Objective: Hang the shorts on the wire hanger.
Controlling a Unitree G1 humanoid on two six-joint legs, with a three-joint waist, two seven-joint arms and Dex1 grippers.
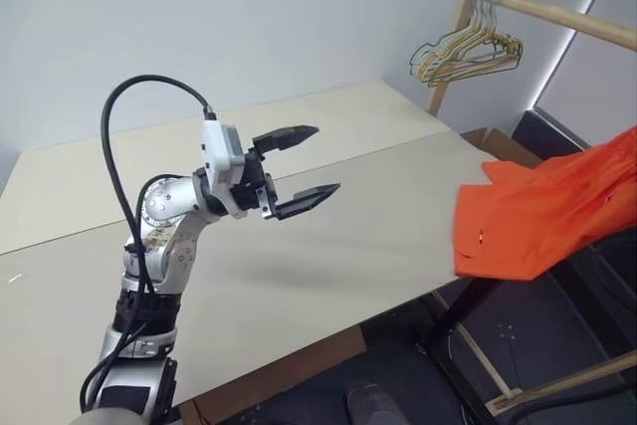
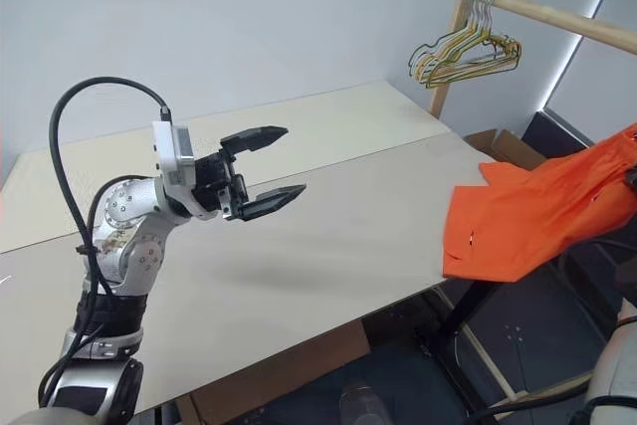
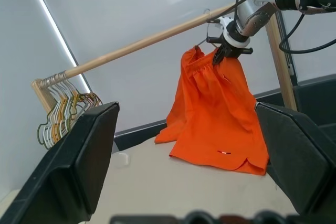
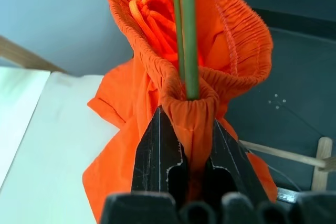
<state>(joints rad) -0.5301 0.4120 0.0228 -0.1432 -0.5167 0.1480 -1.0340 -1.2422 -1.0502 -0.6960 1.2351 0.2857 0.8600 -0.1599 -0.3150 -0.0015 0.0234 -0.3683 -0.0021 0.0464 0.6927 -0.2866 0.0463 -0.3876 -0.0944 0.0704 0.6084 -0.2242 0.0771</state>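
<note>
- The shorts (image 1: 542, 214) are cut off at the frame edge in both eye views, so their waistband cannot be seen there
- In the left wrist view the shorts (image 3: 215, 114) hang whole: long axis roughly vertical, gathered waistband up near the rail (image 3: 152, 41), leg hems down, the lowest hem resting on the table (image 3: 157, 182) edge
- The right gripper (image 3: 224, 56) pinches the waistband from above, jaws closed on the bunched fabric (the right wrist view shows cloth squeezed between the two fingers (image 4: 155, 150))
- A thin greenish wire, the hanger (image 4: 185, 30), runs straight up through the waistband opening just above the pinch; only this one stretch of it is in the frame, so its triangle is out of sight there
- In the left wrist view a small hook near the rail above the shorts is hard to make out; whether it rests on the rail cannot be told
- An orange drawcord (image 4: 152, 11) lies looped inside the waistband
- The left gripper (image 1: 304, 168) hovers above the table, well apart from the shorts, jaws wide open with nothing between them, pointing toward the shorts
- A bunch of hangers (image 1: 468, 52) hangs at the far end of the rail, near its upright post, away from the shorts
</note>
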